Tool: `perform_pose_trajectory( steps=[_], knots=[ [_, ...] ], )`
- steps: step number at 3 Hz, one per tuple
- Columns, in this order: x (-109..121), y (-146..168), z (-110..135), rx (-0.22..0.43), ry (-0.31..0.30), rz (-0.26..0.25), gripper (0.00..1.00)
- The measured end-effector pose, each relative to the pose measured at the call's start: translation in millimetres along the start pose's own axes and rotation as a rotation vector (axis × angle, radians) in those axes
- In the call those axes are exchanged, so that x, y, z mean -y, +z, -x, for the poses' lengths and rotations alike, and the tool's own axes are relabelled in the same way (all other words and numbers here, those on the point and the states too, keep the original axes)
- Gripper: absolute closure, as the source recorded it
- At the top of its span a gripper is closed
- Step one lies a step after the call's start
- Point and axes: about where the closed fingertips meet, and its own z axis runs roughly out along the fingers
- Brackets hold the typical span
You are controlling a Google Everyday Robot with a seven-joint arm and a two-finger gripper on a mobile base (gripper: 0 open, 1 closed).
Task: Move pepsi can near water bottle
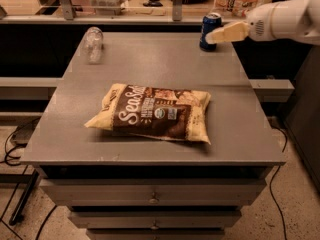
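Observation:
The pepsi can is dark blue with a silver top and stands upright at the far right corner of the grey table. The water bottle is clear and crinkled and lies on its side at the far left of the table. My gripper, cream-coloured on a white arm, reaches in from the right at the height of the can. Its tip overlaps the can's right side. Whether it touches the can is unclear.
A large brown and cream chip bag lies in the middle of the table, nearer the front. A counter with a railing runs behind the table. Drawers sit under the tabletop. Cables lie on the floor at the left.

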Motion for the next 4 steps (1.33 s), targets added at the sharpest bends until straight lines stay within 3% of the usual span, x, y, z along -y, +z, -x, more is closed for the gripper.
perform_pose_trajectory(
  steps=[2,4],
  knots=[
    [10,73,5,0.075,0.109,-0.059,0.0],
    [46,115,-6,0.092,0.175,-0.136,0.03]
  ],
)
